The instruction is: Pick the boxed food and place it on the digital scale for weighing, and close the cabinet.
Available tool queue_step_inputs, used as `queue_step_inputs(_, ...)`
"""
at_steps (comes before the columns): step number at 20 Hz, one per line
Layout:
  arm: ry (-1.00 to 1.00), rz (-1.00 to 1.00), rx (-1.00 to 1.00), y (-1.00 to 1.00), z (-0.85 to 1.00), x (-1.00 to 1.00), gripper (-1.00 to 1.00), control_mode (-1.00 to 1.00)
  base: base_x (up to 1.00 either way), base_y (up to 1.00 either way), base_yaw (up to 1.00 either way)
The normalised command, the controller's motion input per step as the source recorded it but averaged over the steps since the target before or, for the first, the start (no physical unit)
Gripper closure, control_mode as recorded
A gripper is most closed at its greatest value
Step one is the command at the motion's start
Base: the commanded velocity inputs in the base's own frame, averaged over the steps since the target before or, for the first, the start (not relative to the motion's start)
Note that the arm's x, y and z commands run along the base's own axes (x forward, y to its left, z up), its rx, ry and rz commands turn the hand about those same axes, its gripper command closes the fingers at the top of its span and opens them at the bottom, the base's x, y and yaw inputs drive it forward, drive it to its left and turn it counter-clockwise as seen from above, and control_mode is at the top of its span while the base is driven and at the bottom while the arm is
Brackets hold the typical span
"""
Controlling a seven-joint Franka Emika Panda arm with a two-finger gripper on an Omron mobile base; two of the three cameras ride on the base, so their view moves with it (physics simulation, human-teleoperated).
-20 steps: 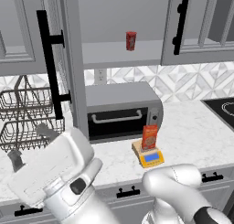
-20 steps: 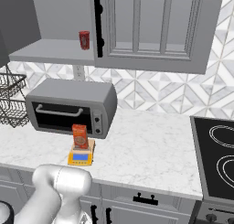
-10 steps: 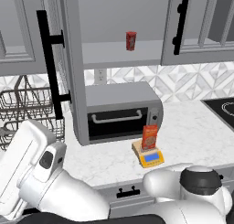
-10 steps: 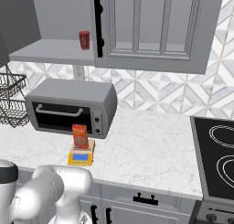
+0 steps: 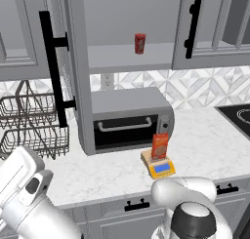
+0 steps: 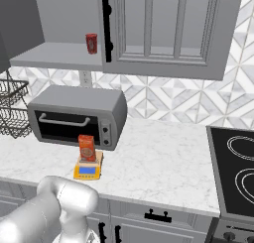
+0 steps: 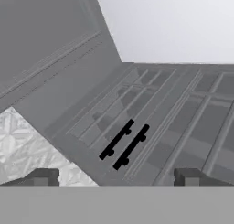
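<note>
The boxed food (image 5: 159, 146) (image 6: 86, 147) stands upright on the yellow digital scale (image 5: 161, 168) (image 6: 88, 171), on the counter in front of the toaster oven. The cabinet (image 5: 122, 23) above the oven is open. Its left door (image 5: 76, 87) swings out toward me with its long black handle (image 5: 52, 69). My gripper (image 7: 114, 178) is open with nothing between its fingertips (image 7: 42, 177). It looks up at grey cabinet doors with two black bar handles (image 7: 123, 145). My white arm (image 5: 24, 194) is low at the left, well away from the box.
A small red can (image 5: 140, 43) (image 6: 91, 43) stands on the open cabinet's shelf. The grey toaster oven (image 5: 129, 117) (image 6: 74, 115) sits under it. A wire dish rack (image 5: 29, 126) is at the left and a black stovetop (image 6: 238, 167) at the right.
My arm has swung down and to the left across the left base view. The box, the scale and the cabinet door have not moved.
</note>
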Motion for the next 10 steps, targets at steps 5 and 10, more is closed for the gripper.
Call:
queue_step_inputs(5, 0.02, -0.6, 0.4, 0.76, -0.72, 0.0, -1.0, -1.0, 0.0, 0.0, 0.0)
queue_step_inputs(10, -0.19, -0.38, 0.67, 0.54, -0.35, -0.7, -1.0, -1.0, 0.0, 0.0, 0.0)
